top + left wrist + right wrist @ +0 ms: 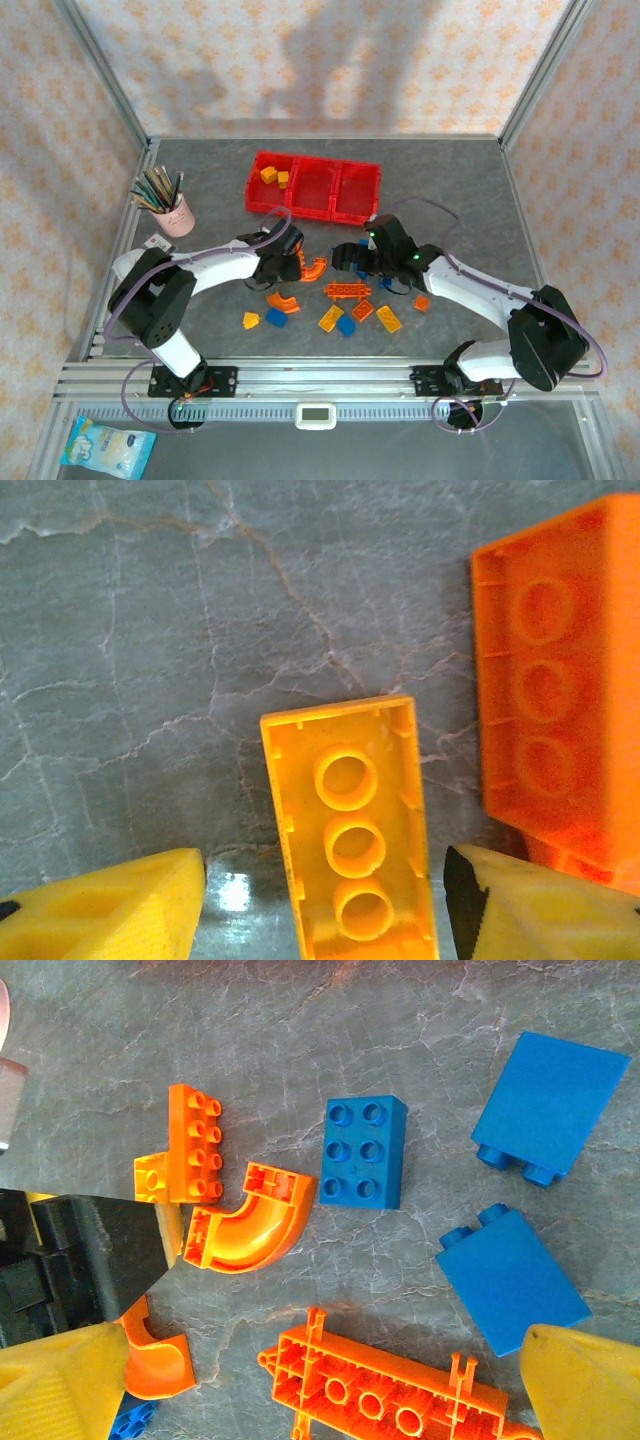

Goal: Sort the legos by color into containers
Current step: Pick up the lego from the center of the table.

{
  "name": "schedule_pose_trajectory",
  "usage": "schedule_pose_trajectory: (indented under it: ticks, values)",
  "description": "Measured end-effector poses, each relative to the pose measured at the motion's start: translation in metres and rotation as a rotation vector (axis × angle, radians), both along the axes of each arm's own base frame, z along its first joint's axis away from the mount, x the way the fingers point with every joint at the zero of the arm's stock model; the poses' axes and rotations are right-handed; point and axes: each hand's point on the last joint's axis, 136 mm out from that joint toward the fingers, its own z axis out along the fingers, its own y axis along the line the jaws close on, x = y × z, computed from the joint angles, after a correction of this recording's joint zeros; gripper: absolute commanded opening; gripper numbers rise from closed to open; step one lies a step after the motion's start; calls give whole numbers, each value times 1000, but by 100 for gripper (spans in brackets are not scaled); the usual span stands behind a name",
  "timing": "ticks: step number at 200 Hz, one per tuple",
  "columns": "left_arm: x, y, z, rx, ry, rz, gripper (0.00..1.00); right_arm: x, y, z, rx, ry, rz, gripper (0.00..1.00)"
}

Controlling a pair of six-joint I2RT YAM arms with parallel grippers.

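Observation:
A yellow-orange lego point(350, 830) lies studs down on the table between the fingers of my left gripper point(325, 880). The jaws are open, with a gap on each side of it. An orange brick point(560, 710) sits just right of it. My left gripper point(290, 263) is low at mid-table, beside an orange curved piece point(315, 268). My right gripper point(348, 254) hovers open over an orange ladder-like piece point(400, 1390), holding nothing. Blue bricks point(365, 1150) point(550, 1100) point(510, 1275) lie nearby. The red containers point(312, 203) stand at the back, with yellow bricks point(270, 175) in the left bin.
A pink pencil cup point(178, 218) stands at the left. More loose legos lie in front of the grippers: yellow point(251, 320), blue point(276, 317), orange point(422, 302). A second orange curved piece point(150, 1360) lies by my right gripper's left finger. A packet point(108, 447) lies off the table's front left.

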Motion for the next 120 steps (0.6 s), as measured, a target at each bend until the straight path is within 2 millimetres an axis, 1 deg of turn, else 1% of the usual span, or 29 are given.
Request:
schedule_pose_trajectory:
  ticks: [18, 87, 120]
  values:
    - [2, 1, -1, 13, 0, -2, 62, 0, 0, 0, -2, -1, -2, 100]
    - [2, 6, -2, 41, -8, 3, 41, 1, -1, 0, -4, -4, -4, 100]
    - [2, 6, 1, 38, -20, 4, 39, 1, -1, 1, -3, -5, -4, 100]
